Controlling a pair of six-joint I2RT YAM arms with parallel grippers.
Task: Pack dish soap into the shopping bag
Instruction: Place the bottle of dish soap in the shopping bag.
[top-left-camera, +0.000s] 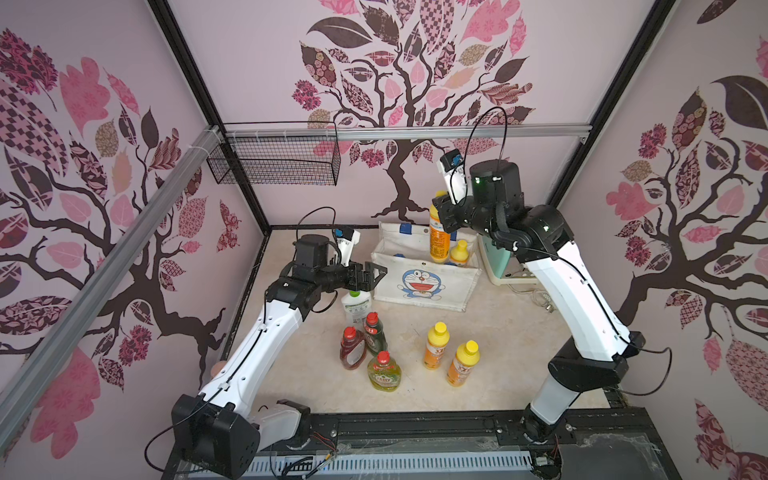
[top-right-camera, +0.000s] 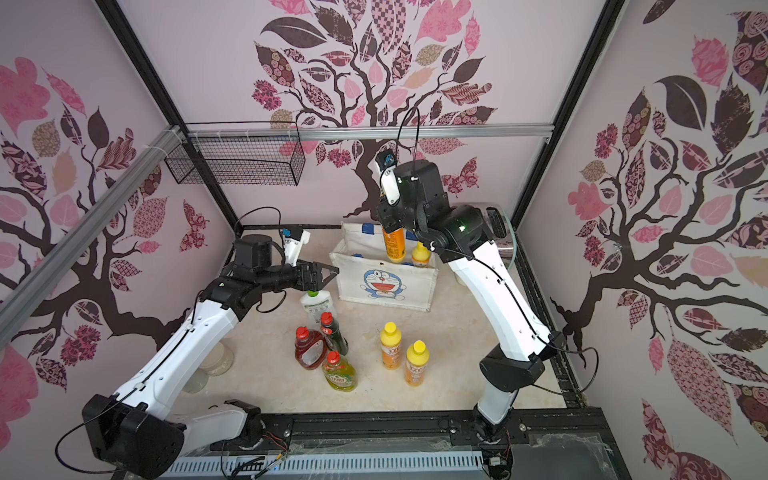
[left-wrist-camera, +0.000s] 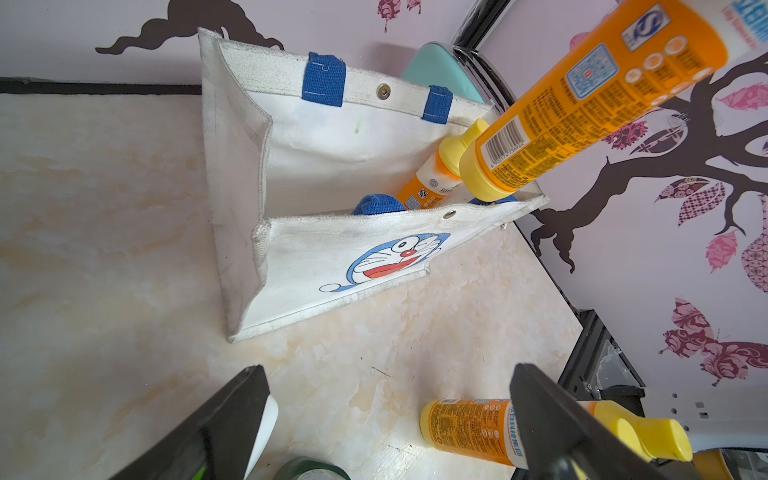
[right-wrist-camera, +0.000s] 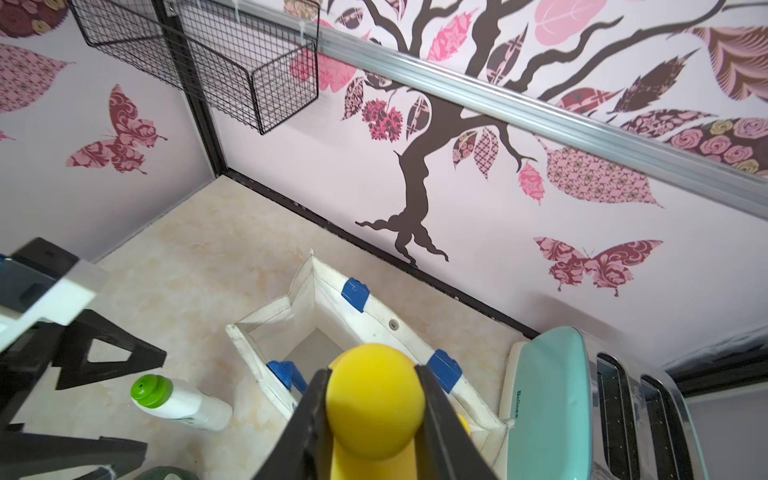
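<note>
- The right gripper (right-wrist-camera: 374, 409) is clamped on the yellow cap of an orange bottle (top-left-camera: 439, 245). The bottle hangs upright over the right end of the bag (top-left-camera: 424, 291). The arm hides much of the cap in both top views.
- I cannot tell whether that bottle's base is below the bag's rim. In the left wrist view it sits about level with the rim.
- A second orange bottle (left-wrist-camera: 432, 183) leans inside the bag, just beside the held one. The bag's front wall hides its lower part.
- The left gripper (top-left-camera: 376, 276) hovers near the bag's left end with its jaws wide apart and empty. It is just above the white bottle (top-left-camera: 354, 307).
- The red bottle (top-left-camera: 352, 347), dark green bottle (top-left-camera: 375, 330) and yellow-green bottle (top-left-camera: 383, 372) stand in a tight cluster on the worktop (top-left-camera: 511, 365).
- A third orange bottle (top-left-camera: 436, 347) and a fourth orange bottle (top-left-camera: 463, 363) stand near each other, to the cluster's right.
- The toaster (right-wrist-camera: 552, 395) stands just beside the bag's right end. In the top views the right arm hides most of it.
- In the left wrist view a gripper finger cuts across one worktop orange bottle.
</note>
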